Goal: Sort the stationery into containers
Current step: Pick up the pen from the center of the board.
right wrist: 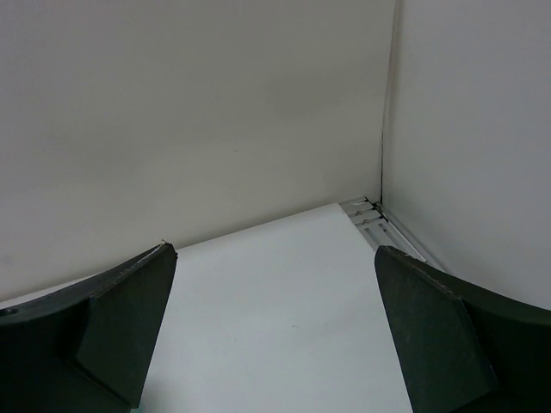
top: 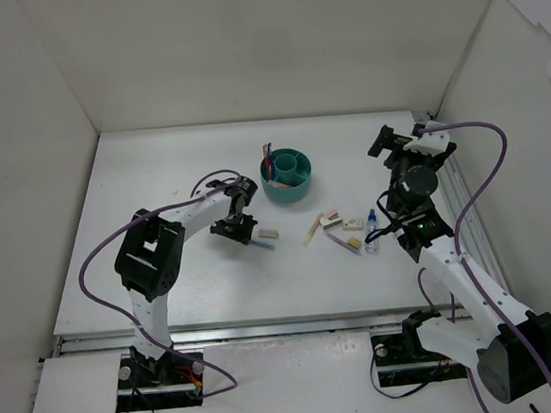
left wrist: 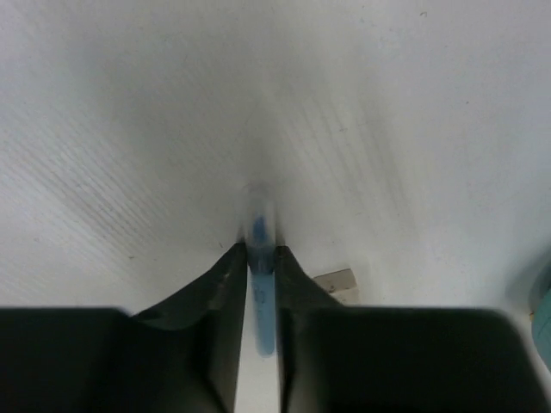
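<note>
The left gripper point(top: 241, 233) is reaching down to the white table point(top: 168, 299), left of centre, and is pinching a blue pen point(left wrist: 262, 310). In the left wrist view, its 2 dark fingers point(left wrist: 225, 284) are pressing narrowly against both sides of the pen, which is lying flat and pointing away between them. 1 beige eraser point(top: 269, 233) is lying just to the right of that gripper, apart from it.

The teal organizer point(top: 296, 188) is standing farther back, near the middle of the table. A few pens point(top: 267, 158) are standing upright in a compartment on its left side.

To the right of centre, a loose cluster of stationery is lying on the table. It includes a yellow pencil point(top: 312, 230), 3 small eraser blocks point(top: 330, 221), a purple pen point(top: 338, 241), and a tiny bottle with a blue cap point(top: 371, 224) at the right end.

The right gripper point(right wrist: 275, 252) is hanging raised near the far right corner and is facing the walls. Its fingers are spreading wide apart with nothing between them.
</note>
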Controlling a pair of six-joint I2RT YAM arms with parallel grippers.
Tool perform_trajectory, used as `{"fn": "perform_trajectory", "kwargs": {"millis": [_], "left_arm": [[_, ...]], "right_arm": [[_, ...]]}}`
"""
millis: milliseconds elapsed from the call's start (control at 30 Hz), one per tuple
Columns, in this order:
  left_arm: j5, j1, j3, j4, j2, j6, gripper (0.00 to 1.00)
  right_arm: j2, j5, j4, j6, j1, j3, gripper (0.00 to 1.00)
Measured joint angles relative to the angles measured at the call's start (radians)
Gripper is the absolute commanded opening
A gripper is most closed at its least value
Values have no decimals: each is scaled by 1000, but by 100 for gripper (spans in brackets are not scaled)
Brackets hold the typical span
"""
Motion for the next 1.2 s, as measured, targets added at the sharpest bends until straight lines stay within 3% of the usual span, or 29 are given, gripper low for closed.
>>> {"fn": "perform_trajectory", "kwargs": {"millis": [100,367,500,633,800,1033,1200], "left_arm": [[-17,2,27,-5,16,12,0],[-171,-22,40,-55,6,39,0],[-289,-68,40,-21,-76,164,0],[-343,-102,42,170,-178,435,0],[-310,-109,4,518,-256,785,0],[-160,-117,-44,966,-254,1192,0],[45,-120,-2,1157,-164,1447,0]], "right_arm": [[-5,-6,-1,-7,0,0,98],[-45,-14,-12,-10,0,0,98],[-82,-21,-14,-10,0,-1,98],[-116,-21,-14,-11,0,-16,98],[-134,-21,-15,-19,0,-30,98],[-134,-12,-16,-49,0,-31,98],[-129,19,-16,-86,0,-31,98]]}}
